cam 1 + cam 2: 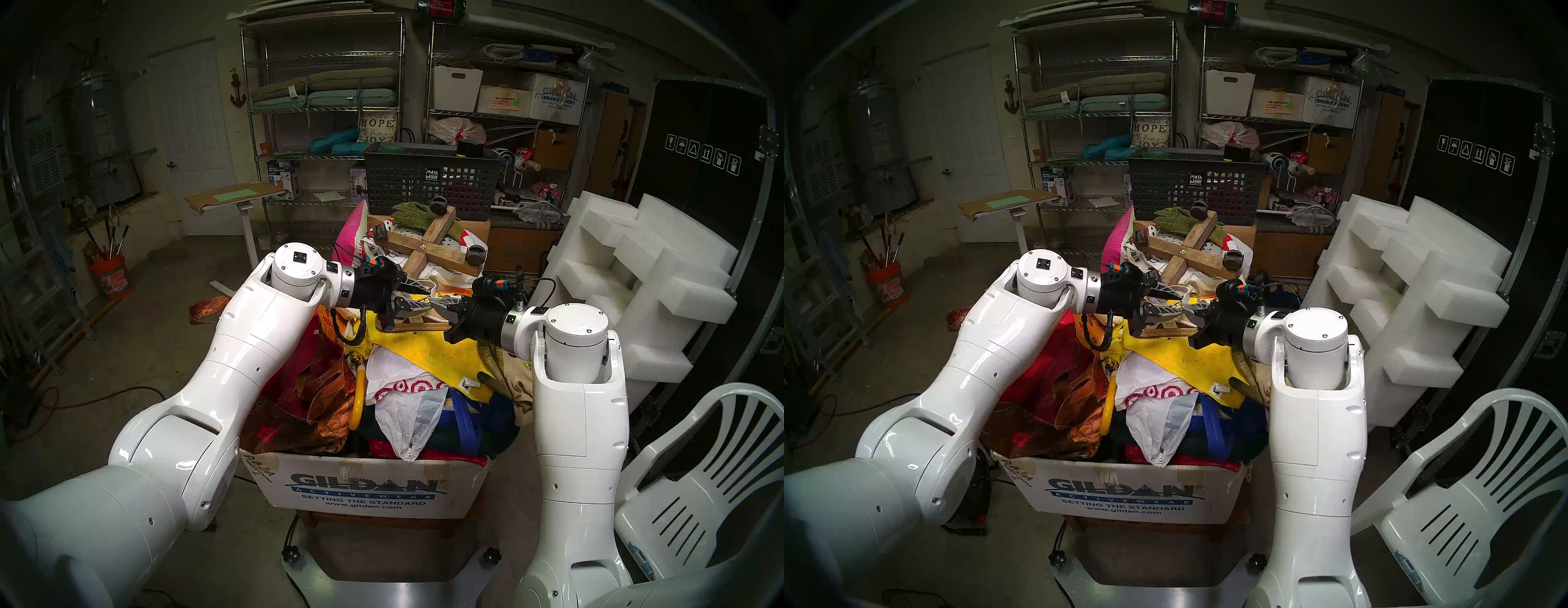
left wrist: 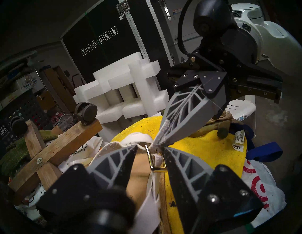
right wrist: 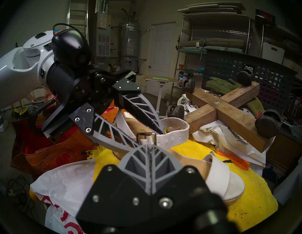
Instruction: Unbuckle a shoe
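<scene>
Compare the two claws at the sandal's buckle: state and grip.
The right claw is shut, pinching the strap tip; the left claw stands apart, holding nothing. The right comes end-on to the buckle; the left straddles it. Both have grey ribbed fingers and meet at the sandal.

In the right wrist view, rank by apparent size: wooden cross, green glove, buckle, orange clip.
1. Wooden cross, largest.
2. Green glove.
3. Orange clip.
4. Buckle, smallest.

The glove lies farther back and partly hidden under the cross, so it may really be bigger than it looks.

In the head views, the sandal [image 1: 418, 326] is largely hidden by both grippers. Its buckle [image 2: 152, 159] cannot be made out there.
</scene>
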